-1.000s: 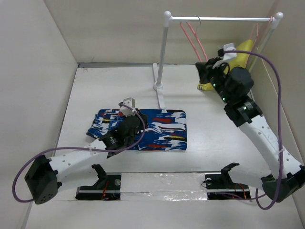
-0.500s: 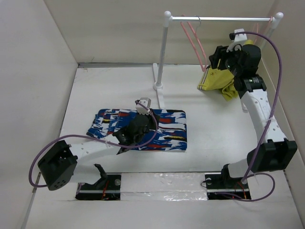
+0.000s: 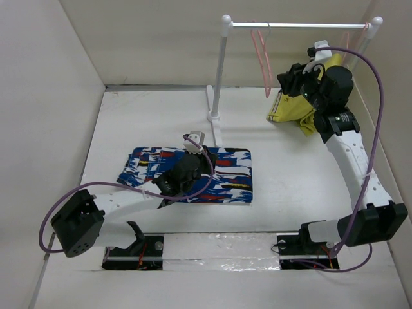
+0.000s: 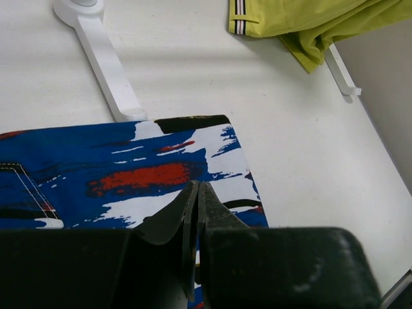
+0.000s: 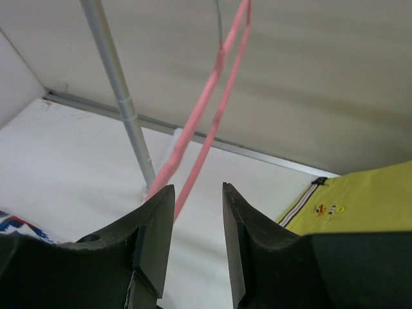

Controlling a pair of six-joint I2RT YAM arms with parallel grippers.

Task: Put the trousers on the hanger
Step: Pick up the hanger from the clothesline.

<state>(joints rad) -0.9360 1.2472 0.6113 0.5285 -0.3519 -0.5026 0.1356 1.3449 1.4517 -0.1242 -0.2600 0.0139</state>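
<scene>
Right wrist view: the half-open, empty right hand (image 5: 195,193) should centre the hanger (image 5: 221,55) squarely between its fingers before closing gently.

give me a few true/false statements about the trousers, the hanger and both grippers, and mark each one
1. The trousers lie spread on the table. True.
2. The hanger already carries the trousers. False: it hangs bare from the rail.
3. The left gripper has its jaws shut, just above the trousers. True.
4. The right gripper is clamped on the yellow-green garment. False: its jaws stand apart, close to the hanger, with the garment off to one side.
</scene>
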